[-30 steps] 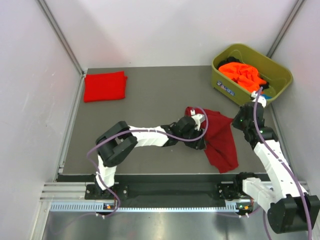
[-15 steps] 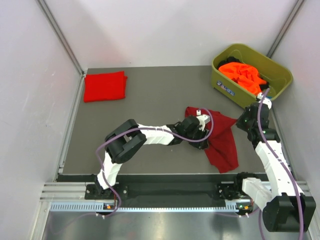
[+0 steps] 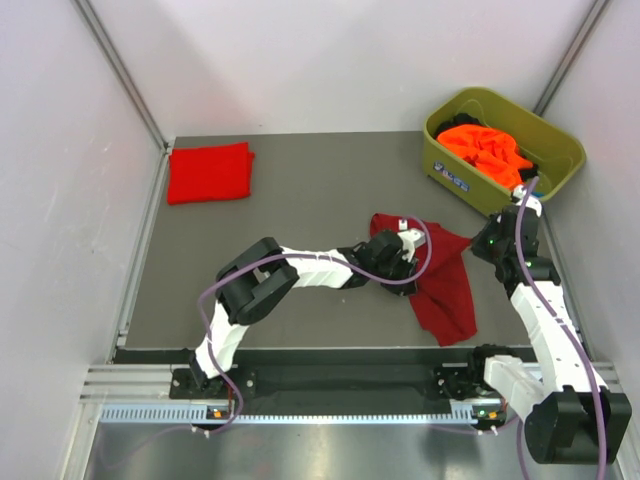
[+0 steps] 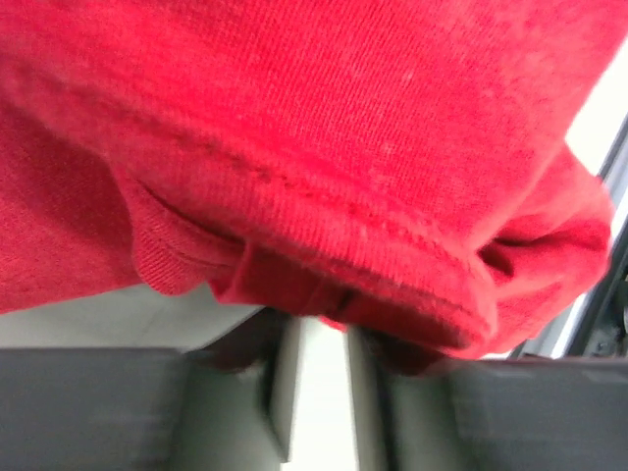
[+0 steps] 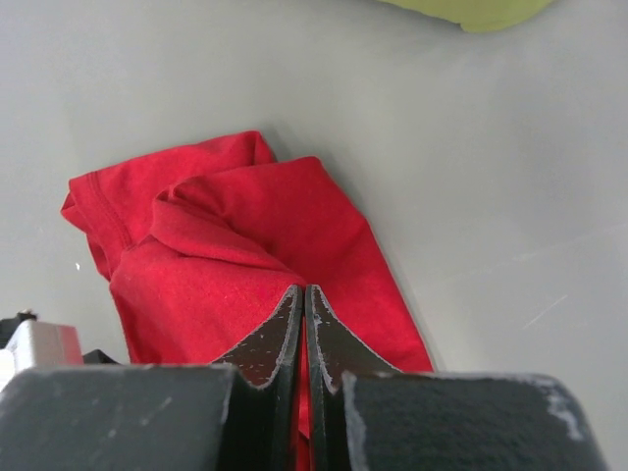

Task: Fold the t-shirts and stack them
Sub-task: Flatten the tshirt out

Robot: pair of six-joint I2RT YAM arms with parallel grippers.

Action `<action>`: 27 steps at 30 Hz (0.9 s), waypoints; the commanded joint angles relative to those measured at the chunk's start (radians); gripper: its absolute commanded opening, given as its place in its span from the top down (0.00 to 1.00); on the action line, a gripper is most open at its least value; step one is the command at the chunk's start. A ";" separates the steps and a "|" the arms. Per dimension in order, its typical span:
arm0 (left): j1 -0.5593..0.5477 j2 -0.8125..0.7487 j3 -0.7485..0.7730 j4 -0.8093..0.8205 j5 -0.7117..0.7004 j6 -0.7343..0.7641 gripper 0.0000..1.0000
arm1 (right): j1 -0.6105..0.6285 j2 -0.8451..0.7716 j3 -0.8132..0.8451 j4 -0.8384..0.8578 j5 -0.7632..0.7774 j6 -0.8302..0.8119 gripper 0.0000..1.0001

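Observation:
A dark crimson t-shirt lies crumpled at the table's right. My left gripper is pushed in at its left edge. In the left wrist view a hem of the shirt drapes over the fingertips, and a narrow gap shows between the fingers. My right gripper is at the shirt's upper right corner. Its jaws are pressed together with red cloth pinched between them. A brighter red t-shirt lies folded at the far left. Orange t-shirts fill the tub.
The olive-green tub stands at the back right corner, just beyond the right arm; its edge shows at the top of the right wrist view. White walls close in the table on the left, the back and the right.
The left arm has reached a little farther right into the crimson shirt and its jaws have narrowed. The right gripper has drawn the shirt's upper right corner slightly outward.

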 commanded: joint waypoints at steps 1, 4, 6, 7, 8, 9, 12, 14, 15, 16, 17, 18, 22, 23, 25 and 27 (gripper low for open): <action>-0.011 0.045 0.019 -0.073 0.002 0.009 0.76 | -0.017 -0.023 0.007 0.050 -0.024 0.001 1.00; -0.011 0.019 0.021 -0.104 0.005 -0.034 1.00 | -0.017 -0.031 0.012 0.058 -0.048 -0.001 1.00; -0.011 -0.049 -0.013 -0.116 -0.010 -0.060 1.00 | -0.017 -0.037 0.022 0.059 -0.070 0.004 1.00; -0.007 -0.085 -0.033 -0.112 -0.047 -0.092 1.00 | -0.017 -0.040 0.035 0.059 -0.070 0.008 1.00; -0.006 -0.125 -0.057 -0.113 -0.064 -0.109 1.00 | -0.017 -0.047 0.042 0.061 -0.100 0.014 1.00; -0.001 -0.213 -0.098 -0.115 -0.076 -0.126 1.00 | -0.017 -0.067 0.050 0.058 -0.122 0.019 1.00; 0.006 -0.403 -0.138 -0.225 -0.171 -0.185 1.00 | -0.015 -0.119 0.114 0.009 -0.128 0.044 1.00; 0.008 -0.500 -0.157 -0.318 -0.244 -0.204 1.00 | -0.012 -0.142 0.186 -0.043 -0.128 0.056 1.00; 0.008 -0.594 -0.165 -0.343 -0.271 -0.225 1.00 | -0.011 -0.170 0.208 -0.054 -0.131 0.062 1.00; 0.008 -0.637 -0.171 -0.367 -0.317 -0.245 1.00 | -0.011 -0.184 0.241 -0.057 -0.136 0.079 1.00; 0.008 -0.680 -0.175 -0.403 -0.349 -0.257 1.00 | -0.009 -0.199 0.259 -0.057 -0.141 0.091 1.00; 0.009 -0.758 -0.177 -0.453 -0.393 -0.265 1.00 | -0.009 -0.224 0.272 -0.051 -0.144 0.122 1.00; 0.016 -0.906 -0.140 -0.662 -0.576 -0.299 1.00 | -0.006 -0.244 0.332 0.037 -0.148 0.188 1.00; 0.020 -0.926 -0.122 -0.700 -0.607 -0.302 1.00 | -0.005 -0.235 0.340 0.085 -0.153 0.195 1.00; 0.055 -0.973 -0.123 -0.785 -0.677 -0.304 1.00 | 0.005 -0.174 0.352 0.136 -0.186 0.209 1.00; 0.142 -1.007 -0.164 -0.809 -0.662 -0.304 1.00 | 0.050 -0.082 0.345 0.227 -0.213 0.215 1.00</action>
